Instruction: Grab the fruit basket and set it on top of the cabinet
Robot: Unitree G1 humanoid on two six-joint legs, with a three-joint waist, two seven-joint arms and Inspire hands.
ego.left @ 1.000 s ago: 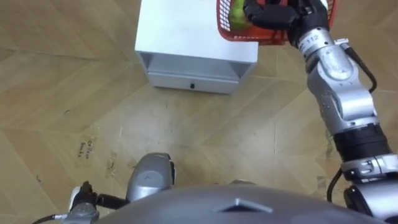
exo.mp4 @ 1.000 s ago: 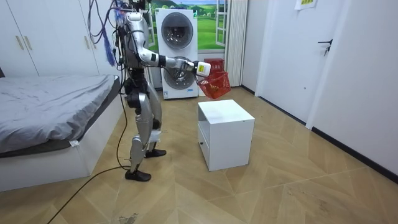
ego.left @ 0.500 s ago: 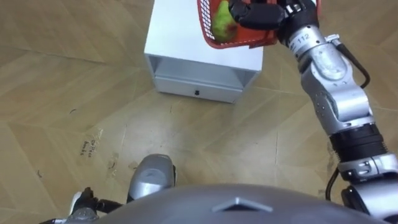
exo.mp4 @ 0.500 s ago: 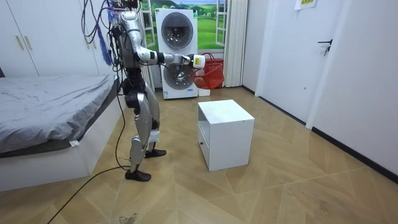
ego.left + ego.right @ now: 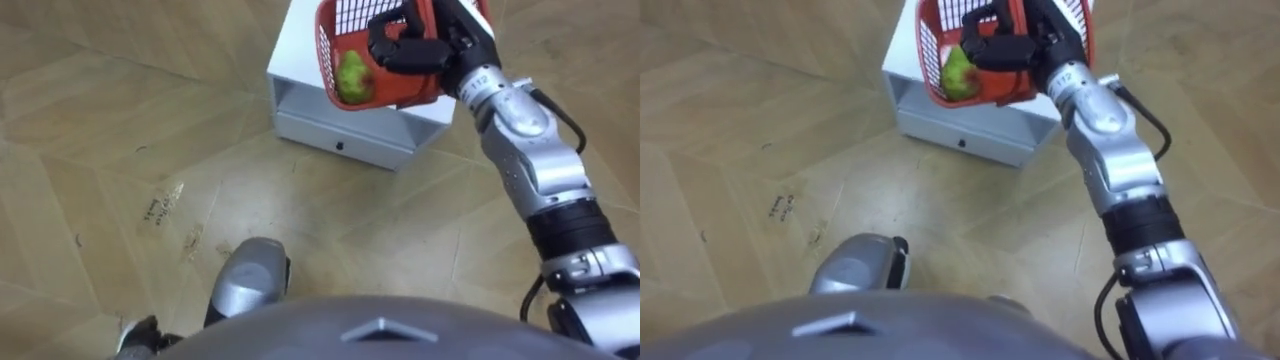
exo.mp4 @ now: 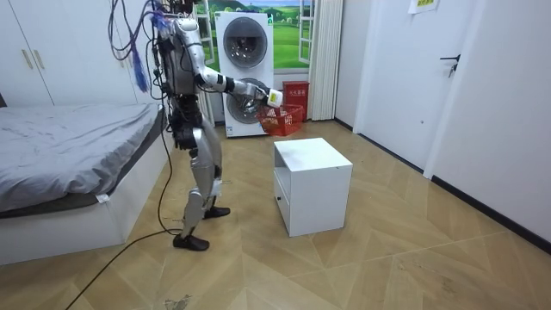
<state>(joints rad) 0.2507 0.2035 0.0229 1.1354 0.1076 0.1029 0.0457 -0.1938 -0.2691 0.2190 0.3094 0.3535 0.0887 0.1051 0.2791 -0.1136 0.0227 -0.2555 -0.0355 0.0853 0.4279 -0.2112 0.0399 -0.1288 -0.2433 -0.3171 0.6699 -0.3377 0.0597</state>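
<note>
1. Overhead, in the left eye view, the right hand (image 5: 410, 45) reaches out toward 1 o'clock, its dark fingers curled tight round the handle of the fruit basket (image 5: 405, 92).
2. The red mesh basket hangs in the air, slightly tilted, with a green fruit (image 5: 352, 75) lying in its low corner at 9 o'clock of the hand.
3. Below the basket stands a white cabinet (image 5: 300, 70) at 12 o'clock, its open shelf and a drawer (image 5: 345, 138) facing the robot.
4. In the room view the basket (image 6: 281, 120) is clear of the cabinet (image 6: 312, 185), held above and beyond its top, in front of a washing machine (image 6: 244, 69).
5. The robot stands upright on the wooden floor (image 6: 387, 258) between a bed (image 6: 69, 146) and the cabinet.
6. A sliver of the left hand (image 5: 138, 338) shows at 7 o'clock; its state cannot be told.
</note>
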